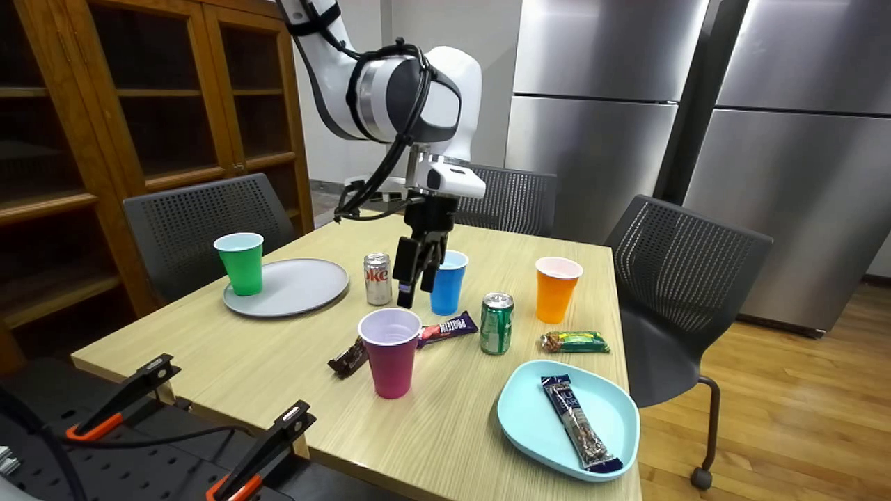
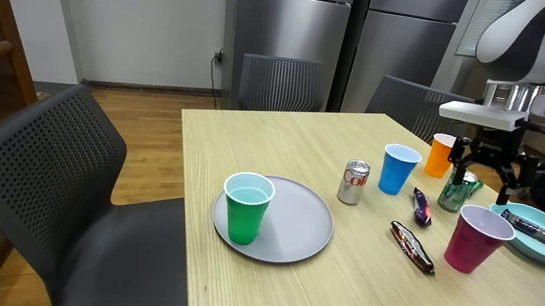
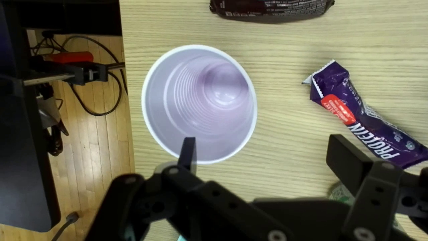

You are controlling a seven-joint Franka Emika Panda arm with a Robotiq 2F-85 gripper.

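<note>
My gripper is open above the table, with nothing between its fingers. The closest thing is a maroon cup, upright, pale lilac inside; in the wrist view one fingertip overlaps its rim. In both exterior views the fingertips hang around or above rim height, and I cannot tell whether any contact exists. A purple protein bar lies beyond the opposite finger. Below that finger a green can is partly hidden in the wrist view. A brown-wrapped bar lies near the maroon cup. Behind the gripper stands a blue cup.
A silver Coke can stands near the blue cup. On a grey plate sits a green cup. An orange cup and green-wrapped bar are near a turquoise plate holding a dark bar. Clamps grip the table edge.
</note>
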